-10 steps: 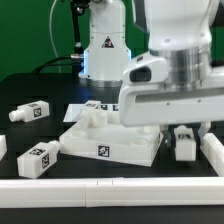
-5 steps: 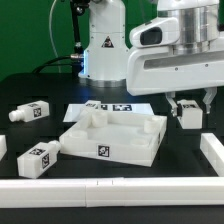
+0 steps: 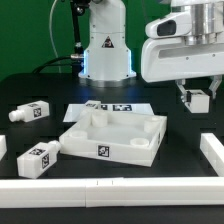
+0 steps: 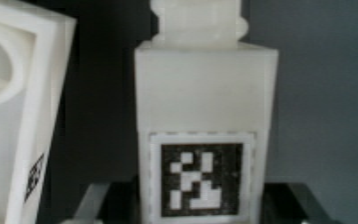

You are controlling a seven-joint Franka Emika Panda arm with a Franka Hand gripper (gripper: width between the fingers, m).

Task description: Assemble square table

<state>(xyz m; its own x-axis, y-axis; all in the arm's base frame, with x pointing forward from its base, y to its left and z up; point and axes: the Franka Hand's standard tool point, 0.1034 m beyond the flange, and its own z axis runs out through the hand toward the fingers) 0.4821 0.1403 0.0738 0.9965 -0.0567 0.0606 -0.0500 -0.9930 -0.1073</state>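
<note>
The square table slab [image 3: 82, 146] lies flat in the middle of the table, rim and corner sockets up, a tag on its front wall. My gripper [image 3: 200, 99] hangs in the air past the slab's far right corner, shut on a short white tagged leg [image 3: 201, 101]. In the wrist view that leg [image 4: 202, 100] fills the middle, held between the dark fingers [image 4: 112, 200], its threaded end pointing away from me. The slab's edge [image 4: 16, 120] shows beside it. Two loose legs [image 3: 28, 112] [image 3: 38, 158] lie at the exterior view's left.
The marker board [image 3: 122, 107] lies flat behind the slab. A long white rail [image 3: 110, 188] runs along the front and another rail [image 3: 212, 150] stands at the right. A further white part [image 3: 2, 147] shows at the left edge. The robot base [image 3: 105, 45] stands at the back.
The arm has risen and swung toward the exterior view's right with the leg in its grip, uncovering the slab's right half.
</note>
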